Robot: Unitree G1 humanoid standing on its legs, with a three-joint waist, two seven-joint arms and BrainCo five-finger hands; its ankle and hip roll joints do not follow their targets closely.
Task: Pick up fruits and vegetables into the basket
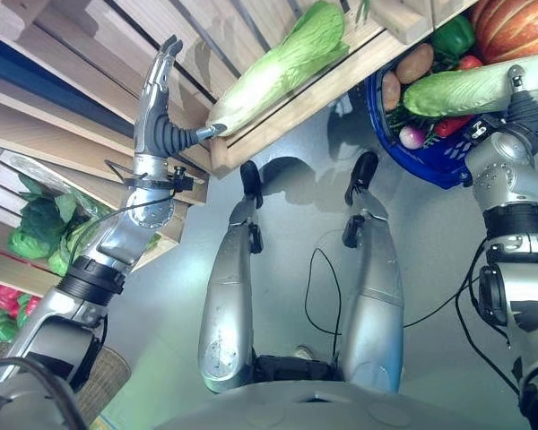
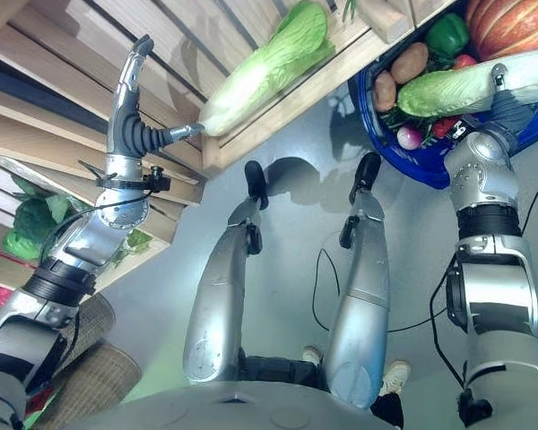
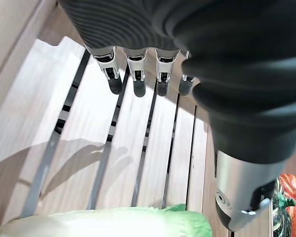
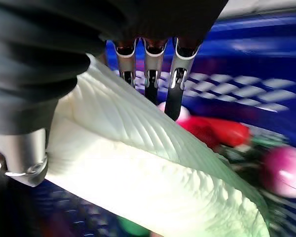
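A long pale-green napa cabbage point(image 1: 471, 88) lies across the top of the blue plastic basket point(image 1: 430, 166), and the right hand point(image 4: 153, 74) is wrapped round it: in the right wrist view its silver fingers point(image 4: 176, 81) curve over the white ribbed stalk while the thumb presses the near side. Under the cabbage the basket already carries two brown potatoes point(image 1: 414, 63), a green bell pepper point(image 1: 455, 36), a red pepper point(image 1: 450, 125), a small pink-and-white radish point(image 1: 412, 136) and an orange ribbed pumpkin point(image 1: 516, 27).

A second napa cabbage point(image 1: 282, 63), light green with a white base, rests on the slatted wooden shelf point(image 1: 161, 27). The left hand point(image 1: 157, 90) is raised just beside its stalk end, fingers straight and relaxed and holding nothing; the thumb points toward the stalk end, but I cannot tell whether it touches.

Lower down on the robot's left, a wooden crate point(image 1: 13, 184) holds dark leafy greens point(image 1: 31, 228).
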